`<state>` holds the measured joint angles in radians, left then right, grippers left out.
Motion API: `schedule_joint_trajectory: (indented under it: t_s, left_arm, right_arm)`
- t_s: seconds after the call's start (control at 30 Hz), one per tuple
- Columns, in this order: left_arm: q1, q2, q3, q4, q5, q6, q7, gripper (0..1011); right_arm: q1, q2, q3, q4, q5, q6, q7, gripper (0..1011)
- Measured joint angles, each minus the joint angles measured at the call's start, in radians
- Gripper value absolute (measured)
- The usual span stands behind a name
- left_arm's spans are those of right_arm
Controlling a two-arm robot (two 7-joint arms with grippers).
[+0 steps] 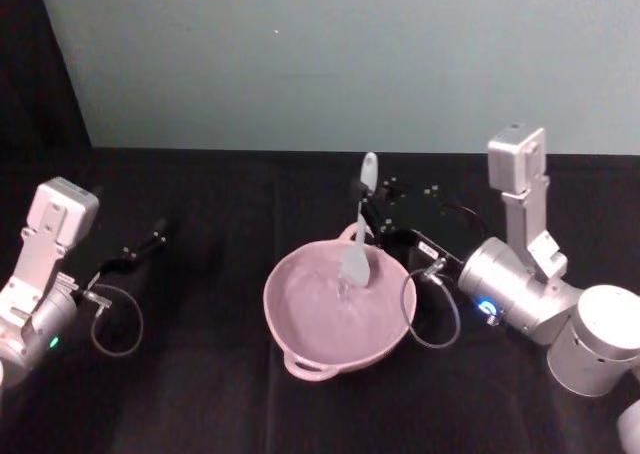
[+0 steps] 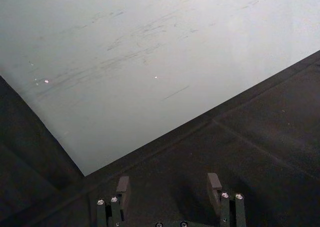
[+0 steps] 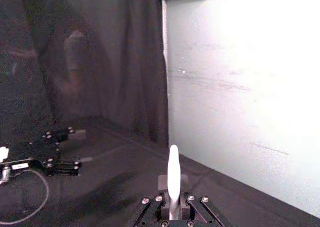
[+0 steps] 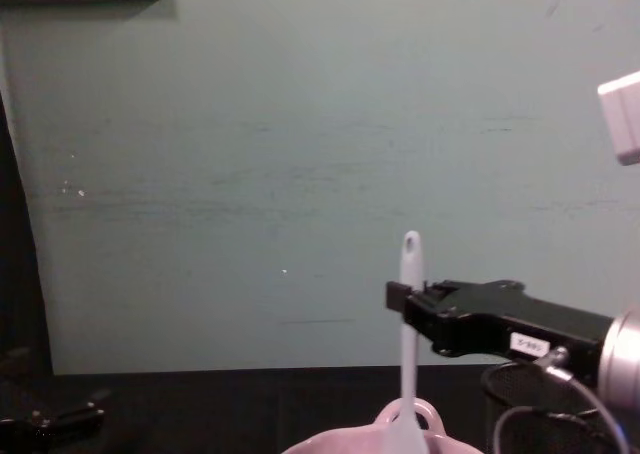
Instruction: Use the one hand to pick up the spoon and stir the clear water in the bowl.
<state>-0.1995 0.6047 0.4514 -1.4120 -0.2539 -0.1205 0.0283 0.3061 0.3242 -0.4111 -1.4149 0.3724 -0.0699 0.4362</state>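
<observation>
Head view shows the right hand (image 1: 363, 208) reaching in from the right, over the far rim of the bowl (image 1: 270, 299), its jaws closed on the handle of the spoon (image 1: 356, 259). The grip sits about halfway up the handle. The spoon stands close to upright, with the end that has the small hole on top and the flat blade down inside the bowl. The blade hangs on the far side of the bowl, at the surface of the water (image 1: 325, 319); whether it dips under cannot be told.

From the chest camera the right hand (image 4: 396, 296) comes in from the right and clamps the spoon (image 4: 408, 364), which rises above it against the pale wall (image 4: 250, 174). The bowl (image 4: 425, 411) shows its loop handle just behind the spoon. A black mesh cup (image 4: 515, 414) stands below the wrist.

At the right wrist, the handle of the spoon (image 3: 173, 174) pokes up between the closed jaws of the right hand (image 3: 172, 207).

The bowl rests on the black counter (image 1: 200, 394). The left hand (image 1: 155, 236) lies well apart on the left, jaws parted and empty in its own wrist view (image 2: 170, 183).
</observation>
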Motion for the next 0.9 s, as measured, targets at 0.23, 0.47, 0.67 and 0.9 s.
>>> schedule_joint_trajectory:
  t_s: [0.23, 0.47, 0.67, 0.9]
  left_arm:
    - [0.0, 0.0, 0.0, 0.0, 0.0, 0.0, 0.0, 1005]
    - [0.0, 0.0, 0.0, 0.0, 0.0, 0.0, 0.0, 1005]
    - [0.0, 0.0, 0.0, 0.0, 0.0, 0.0, 0.0, 1005]
    - [0.0, 0.0, 0.0, 0.0, 0.0, 0.0, 0.0, 1005]
  right_arm:
    - [-0.019, 0.021, 0.014, -0.031, -0.002, 0.012, 0.0, 112]
    - [-0.038, 0.044, -0.009, -0.084, -0.019, 0.037, 0.022, 112]
    - [-0.055, 0.052, -0.04, -0.129, -0.01, 0.066, 0.055, 112]
    - [-0.048, 0.033, -0.065, -0.123, 0.032, 0.069, 0.083, 112]
